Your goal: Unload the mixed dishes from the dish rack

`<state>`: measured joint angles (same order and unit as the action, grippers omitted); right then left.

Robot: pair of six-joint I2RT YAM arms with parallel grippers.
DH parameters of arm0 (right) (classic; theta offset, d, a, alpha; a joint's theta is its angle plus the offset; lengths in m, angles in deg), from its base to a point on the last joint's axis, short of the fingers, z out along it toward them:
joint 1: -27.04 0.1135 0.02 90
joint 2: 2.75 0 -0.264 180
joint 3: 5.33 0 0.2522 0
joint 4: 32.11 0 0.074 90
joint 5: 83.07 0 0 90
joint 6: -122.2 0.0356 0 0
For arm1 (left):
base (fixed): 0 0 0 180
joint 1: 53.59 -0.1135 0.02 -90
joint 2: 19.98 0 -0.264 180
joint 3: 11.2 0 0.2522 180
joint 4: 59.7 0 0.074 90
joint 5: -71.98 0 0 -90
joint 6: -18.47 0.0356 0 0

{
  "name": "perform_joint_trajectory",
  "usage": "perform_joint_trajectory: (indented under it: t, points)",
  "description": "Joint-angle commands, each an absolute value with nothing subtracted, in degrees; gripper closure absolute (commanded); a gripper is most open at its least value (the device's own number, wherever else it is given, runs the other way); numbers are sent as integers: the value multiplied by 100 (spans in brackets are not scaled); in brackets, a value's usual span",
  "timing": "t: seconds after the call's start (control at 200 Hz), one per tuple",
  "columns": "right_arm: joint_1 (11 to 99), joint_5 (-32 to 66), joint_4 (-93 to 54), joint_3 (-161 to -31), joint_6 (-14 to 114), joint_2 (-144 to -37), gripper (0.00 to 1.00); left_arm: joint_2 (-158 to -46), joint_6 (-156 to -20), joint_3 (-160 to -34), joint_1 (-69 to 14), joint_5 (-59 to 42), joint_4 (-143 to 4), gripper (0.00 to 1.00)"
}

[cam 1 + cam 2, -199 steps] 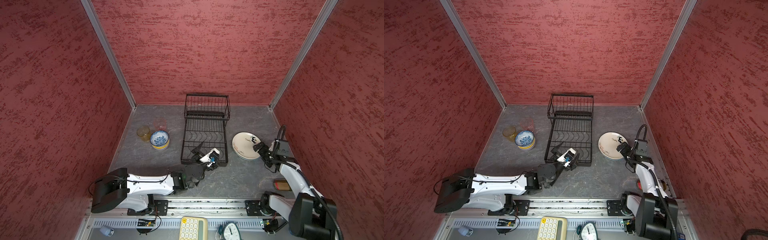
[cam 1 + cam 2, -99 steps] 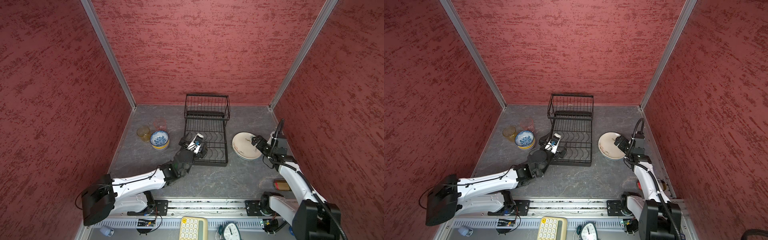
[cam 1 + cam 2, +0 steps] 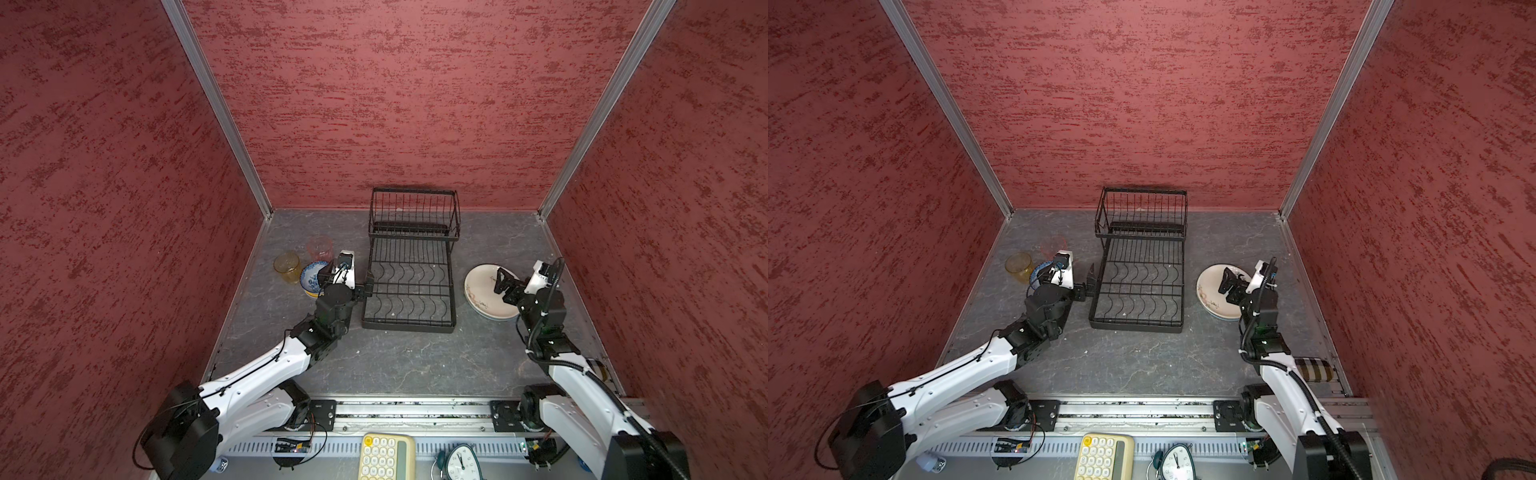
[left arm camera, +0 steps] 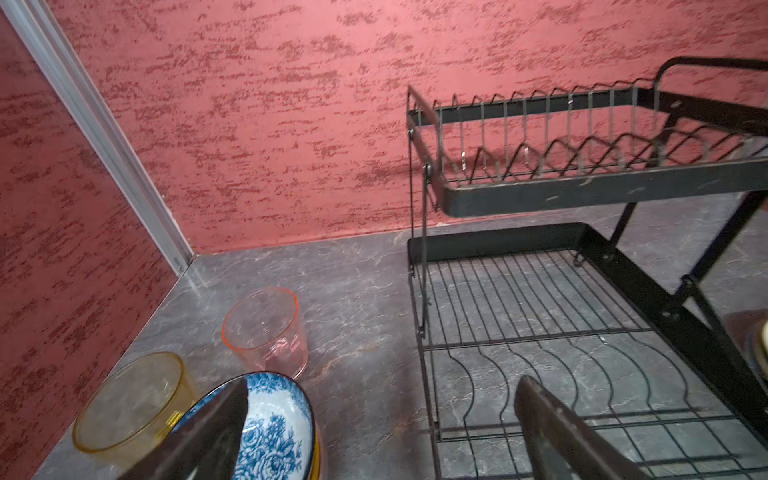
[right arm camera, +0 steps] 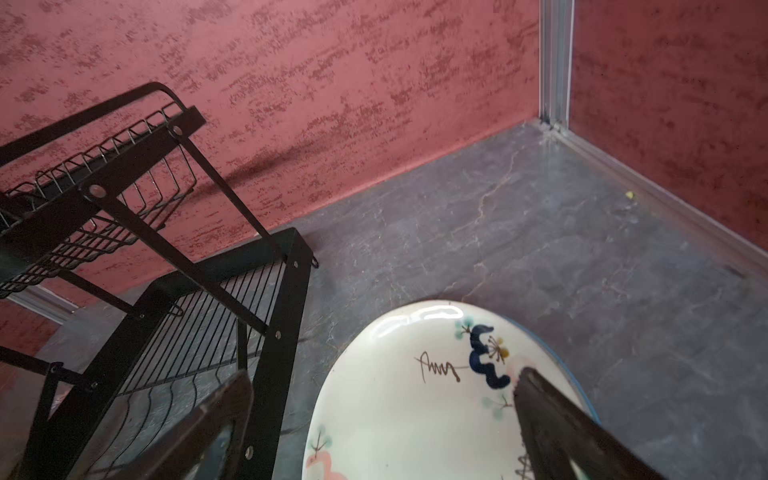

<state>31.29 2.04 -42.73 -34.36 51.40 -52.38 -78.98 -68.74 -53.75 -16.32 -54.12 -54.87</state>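
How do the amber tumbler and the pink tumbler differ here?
Colour: the amber tumbler is yellow-brown glass, the pink tumbler pale rose. Place: the pink tumbler stands farther back and closer to the dish rack; the amber tumbler stands nearer the side wall. Both are clear, upright, empty, and on the table, out of the rack.

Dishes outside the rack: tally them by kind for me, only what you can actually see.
Tumblers: 2 (amber tumbler, pink tumbler)
Bowls: 2 (blue-white bowl stacked on yellow bowl)
Plates: 2 (painted plate over a pale-rimmed plate)
Total: 6 visible. The dish rack holds 0; the stacks may hide more.
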Motion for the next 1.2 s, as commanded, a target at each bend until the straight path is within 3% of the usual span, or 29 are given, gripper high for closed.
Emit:
perform_joint_trajectory:
  t: [0.0, 0.225, 0.431, 0.807, 1.197]
  points:
    - [3213, -352, -5605, -3222, 4622, -5295, 1, -8122, -7072, -5447, -1890, -5565, -5717, 0]
    - [3247, -635, -6342, -3017, 4424, -5797, 1, -8310, -7047, -5249, -2212, -5688, -5483, 1]
    - [3247, -864, -6379, -2971, 4209, -5720, 1, -8083, -6535, -4503, -2478, -5331, -4055, 1]
    - [3243, -1452, -7167, -2647, 3793, -6130, 1, -7987, -6213, -4061, -2793, -5385, -3489, 1]
    - [3246, -1704, -8506, -2758, 3291, -7618, 1, -8799, -7207, -3597, -4531, -3810, -2173, 1]
